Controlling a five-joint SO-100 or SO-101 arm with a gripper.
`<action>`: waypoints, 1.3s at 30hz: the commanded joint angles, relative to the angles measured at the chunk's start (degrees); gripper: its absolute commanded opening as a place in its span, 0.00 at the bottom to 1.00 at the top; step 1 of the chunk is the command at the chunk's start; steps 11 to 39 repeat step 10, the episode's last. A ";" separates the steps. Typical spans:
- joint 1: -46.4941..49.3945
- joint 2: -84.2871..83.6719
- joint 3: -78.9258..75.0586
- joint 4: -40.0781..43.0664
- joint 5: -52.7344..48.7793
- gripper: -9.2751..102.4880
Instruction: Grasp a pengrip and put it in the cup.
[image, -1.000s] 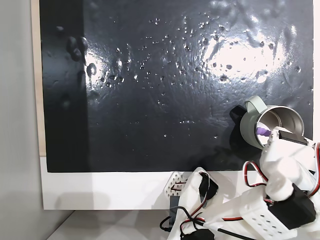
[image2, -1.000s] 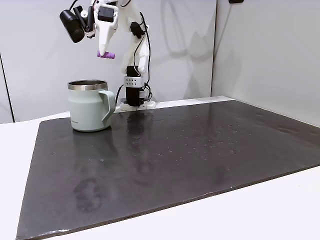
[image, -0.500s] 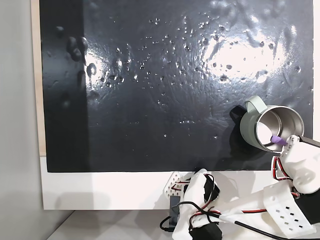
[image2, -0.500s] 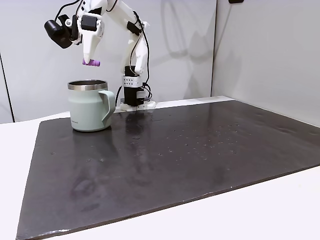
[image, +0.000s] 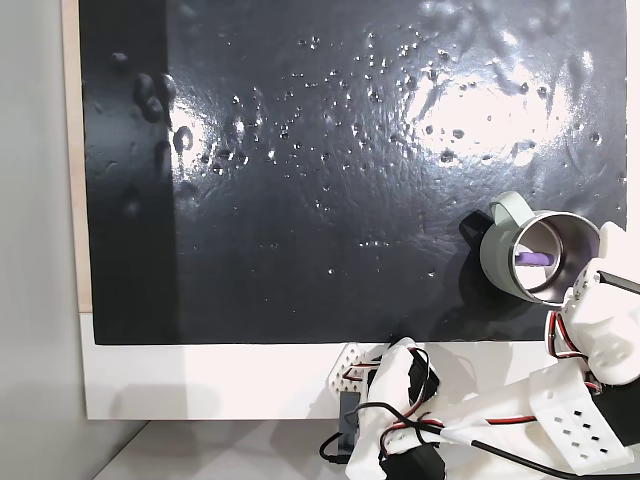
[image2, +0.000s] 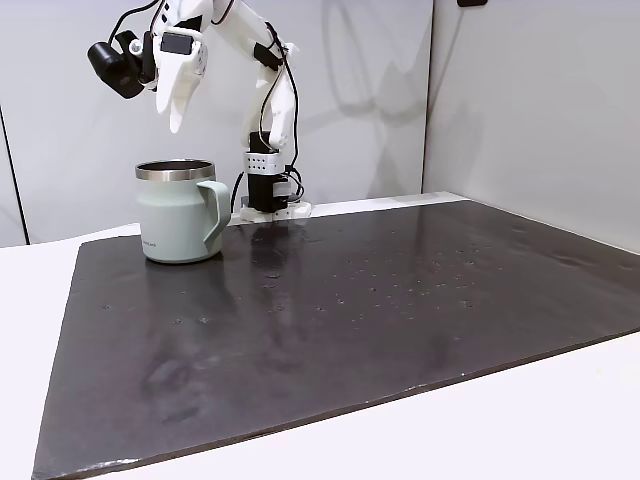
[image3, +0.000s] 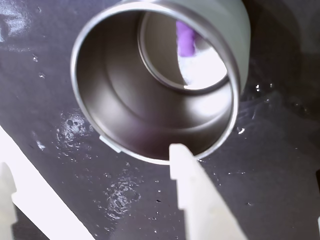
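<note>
In a fixed view from above, the cup stood on the black mat near its right edge, handle toward the top left. The pengrip lay inside the cup on the shiny bottom, its long axis running left to right in that picture. My arm sat just below and right of the cup, over the white worktop.

In a fixed view from the side, the cup stood upright on the mat, handle turned toward the camera and to the right. My end effector hung in the air above the cup, fingers pointing down and holding nothing.

In the wrist view, I looked down into the cup. The pengrip lay at the bottom near the far wall, its long axis running roughly up and down in the picture. My end effector was spread wide, one finger just below the rim and the other at the left edge, well apart.
</note>
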 joint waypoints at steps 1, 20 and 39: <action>0.70 0.18 -0.88 -1.67 0.09 0.36; 0.53 0.62 -0.44 -1.14 0.09 0.35; 0.53 0.62 -0.44 -1.14 0.09 0.35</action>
